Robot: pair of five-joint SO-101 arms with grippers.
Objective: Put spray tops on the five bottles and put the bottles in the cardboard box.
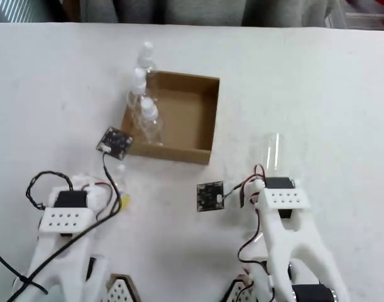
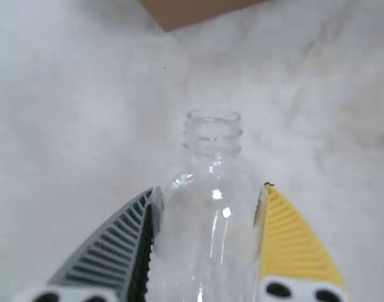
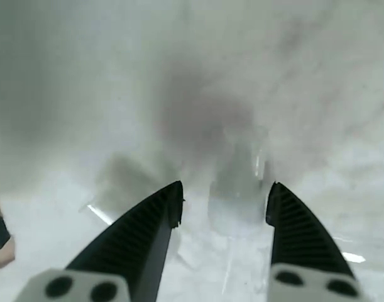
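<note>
Item 1 — open-necked bottle [image 2: 207,220]: clear plastic with a bare threaded neck and no spray top. The left gripper [image 2: 208,192] clamps its body, with a grey ribbed finger on one side and a yellow ribbed finger on the other, both pressed against the bottle wall. It is at the near left of the counter [image 1: 330,94], just near of the near-left corner of the cardboard box [image 1: 185,113].

Item 2 — second clear bottle [image 1: 271,151]: lies on its side on the counter, right of the box and apart from it. Its neck is too faint to read. The right gripper [image 3: 224,189] is released, with its dark fingers spread to either side of a spray top. Whether either finger touches the spray top cannot be told.

Item 3: three bottles with white spray tops, in a row from far to near along the box's left wall.
- The far bottle [image 1: 145,55] is at the far-left corner; whether it is inside or just beyond the wall cannot be told.
- The middle bottle [image 1: 138,82] stands at the left wall.
- The near bottle [image 1: 149,121] stands inside, against the left wall.

Item 4: the cardboard box is brown, open-topped and roughly square. It sits mid-counter, farther off than both arms.

Sundries: one small black circuit board [image 1: 115,141] on a black lead sits by the box's near-left corner. A second board [image 1: 209,196] sits left of the right arm, joined to it by red and black wires.
</note>
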